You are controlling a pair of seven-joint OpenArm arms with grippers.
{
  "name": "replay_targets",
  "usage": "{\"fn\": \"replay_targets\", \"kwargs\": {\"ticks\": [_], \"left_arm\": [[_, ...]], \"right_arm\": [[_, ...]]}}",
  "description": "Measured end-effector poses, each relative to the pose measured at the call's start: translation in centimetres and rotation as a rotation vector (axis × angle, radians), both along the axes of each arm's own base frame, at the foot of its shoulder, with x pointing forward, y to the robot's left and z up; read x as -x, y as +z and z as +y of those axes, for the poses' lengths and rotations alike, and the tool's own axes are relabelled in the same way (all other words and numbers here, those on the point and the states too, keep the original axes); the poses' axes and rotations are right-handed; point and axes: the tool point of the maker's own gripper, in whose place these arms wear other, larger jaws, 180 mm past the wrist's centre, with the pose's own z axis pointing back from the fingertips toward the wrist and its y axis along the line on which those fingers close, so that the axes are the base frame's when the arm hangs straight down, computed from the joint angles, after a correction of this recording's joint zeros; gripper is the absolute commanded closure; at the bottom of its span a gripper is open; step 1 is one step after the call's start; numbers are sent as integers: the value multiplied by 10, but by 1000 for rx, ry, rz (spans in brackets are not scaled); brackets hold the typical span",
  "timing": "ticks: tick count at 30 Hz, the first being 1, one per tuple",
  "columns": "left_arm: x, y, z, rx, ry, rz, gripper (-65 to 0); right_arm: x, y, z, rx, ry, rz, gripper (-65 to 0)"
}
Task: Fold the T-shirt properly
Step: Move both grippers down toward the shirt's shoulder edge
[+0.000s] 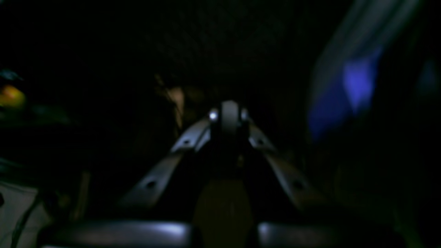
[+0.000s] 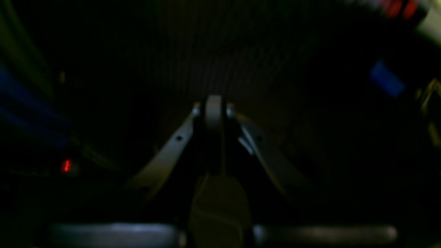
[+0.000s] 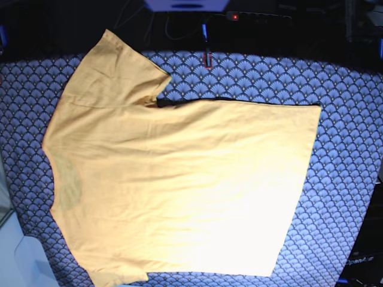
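Observation:
The yellow-orange T-shirt [image 3: 179, 185] lies spread flat on the blue-grey scallop-patterned tablecloth [image 3: 347, 119] in the base view. Its collar is at the left, its hem at the right, and one sleeve [image 3: 114, 69] points to the far left corner. The near sleeve is cut off by the bottom edge. Neither arm shows in the base view. The left wrist view is dark and blurred; my left gripper [image 1: 229, 115] has its fingers meeting at the tip, with nothing between them. The right wrist view is also dark; my right gripper [image 2: 213, 110] looks the same, shut and empty.
A dark strip with a red light [image 3: 234, 17] and cables lie beyond the table's far edge. A small red and blue object [image 3: 206, 57] sits at the far edge of the cloth. The table's edge shows at the lower left [image 3: 15, 251].

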Motion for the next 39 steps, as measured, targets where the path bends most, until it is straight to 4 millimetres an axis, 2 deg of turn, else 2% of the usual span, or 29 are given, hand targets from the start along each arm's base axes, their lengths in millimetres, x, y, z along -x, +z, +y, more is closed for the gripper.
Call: {"fn": "replay_targets", "kwargs": {"ticks": [2, 5, 8, 10, 12, 14, 20, 26, 29, 34, 39], "left_arm": [[-24, 18, 4, 16, 27, -54, -23], [-47, 26, 9, 29, 24, -53, -28], [-57, 25, 16, 25, 24, -13, -28], [-70, 27, 13, 34, 16, -8, -28], [-87, 39, 8, 39, -7, -44, -28], [-107, 54, 14, 26, 10, -86, -28], [-147, 77, 19, 2, 18, -82, -28], [-167, 74, 15, 4, 13, -47, -29], [-166, 68, 15, 2, 14, -12, -29], [-176, 66, 19, 25, 46, -32, -30], [-183, 47, 36, 0, 67, 32, -30]], "right_arm": [[-9, 23, 7, -8, 16, -51, 0], [-25, 50, 13, -9, 32, -104, 0], [-54, 55, 13, -11, 20, -103, -11], [-73, 56, 13, -12, 18, -93, -10], [-89, 59, 14, -14, 17, -80, -10], [-105, 65, 14, -13, 15, -76, -10], [-143, 82, 22, -30, 27, -99, -10], [-162, 66, 46, -195, 62, -54, -10], [-168, 59, 59, -349, 68, -27, -10], [-186, 47, 48, -350, 63, 9, -10], [-191, 44, 45, -342, 59, 21, -10]]}}
